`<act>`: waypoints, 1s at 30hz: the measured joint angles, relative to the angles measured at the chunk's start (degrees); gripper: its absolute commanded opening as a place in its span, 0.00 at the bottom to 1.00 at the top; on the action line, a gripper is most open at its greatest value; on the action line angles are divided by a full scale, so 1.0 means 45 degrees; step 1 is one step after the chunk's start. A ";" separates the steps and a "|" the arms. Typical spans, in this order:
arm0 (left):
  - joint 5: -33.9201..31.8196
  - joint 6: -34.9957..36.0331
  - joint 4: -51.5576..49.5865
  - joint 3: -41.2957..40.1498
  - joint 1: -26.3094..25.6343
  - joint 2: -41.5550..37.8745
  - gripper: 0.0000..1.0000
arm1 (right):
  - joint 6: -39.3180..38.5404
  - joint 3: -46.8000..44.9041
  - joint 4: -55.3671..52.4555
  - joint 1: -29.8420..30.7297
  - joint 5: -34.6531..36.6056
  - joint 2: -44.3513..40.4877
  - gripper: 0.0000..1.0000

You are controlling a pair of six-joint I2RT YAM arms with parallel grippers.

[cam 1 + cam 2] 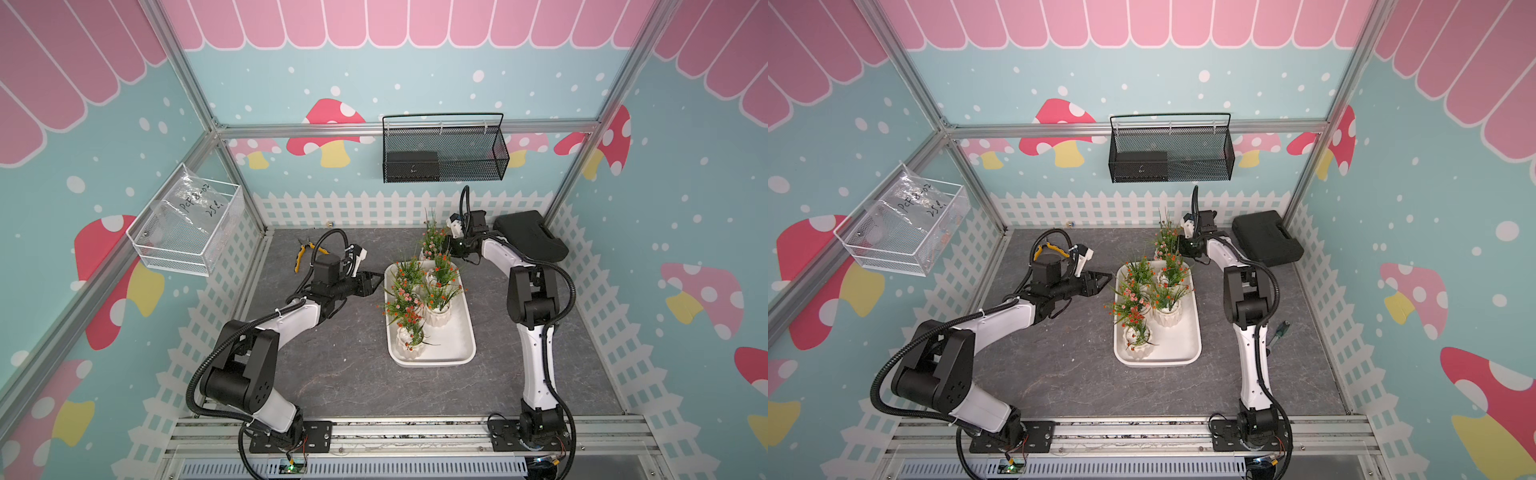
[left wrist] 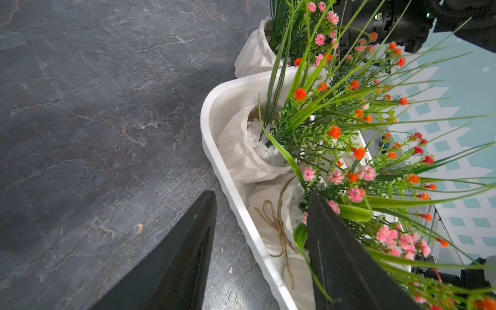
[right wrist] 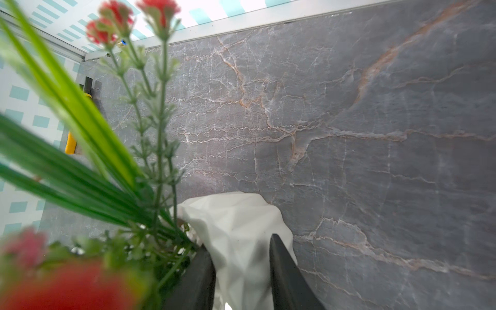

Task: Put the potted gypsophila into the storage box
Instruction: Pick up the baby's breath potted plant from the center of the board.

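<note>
The storage box, a shallow white tray, lies mid-table with several potted gypsophila standing in it. One more potted gypsophila stands on the table just beyond the tray's far end. My right gripper is closing on its white pot, one finger at the rim by the stems and one on the outer wall. My left gripper is open at the tray's left rim and holds nothing. One of its fingers is over the table and one over the flowers.
Yellow-handled pliers lie at the back left of the table and a black hard case at the back right. A black wire-mesh basket hangs on the back wall and a white mesh basket on the left wall. A screwdriver lies by the right arm.
</note>
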 measured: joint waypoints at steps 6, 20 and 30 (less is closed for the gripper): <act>0.0000 0.0000 0.0000 0.0000 0.0000 -0.0005 0.55 | 0.0039 0.0063 0.0058 0.0000 0.0199 0.0010 0.27; 0.0044 0.0000 0.0005 0.0000 0.0000 -0.0005 0.55 | 0.0053 0.0136 0.0476 -0.0034 0.0486 0.0000 0.16; 0.0102 -0.0005 0.0015 0.0000 0.0000 -0.0010 0.55 | 0.0092 0.0102 0.0442 -0.0044 0.0520 -0.0068 0.13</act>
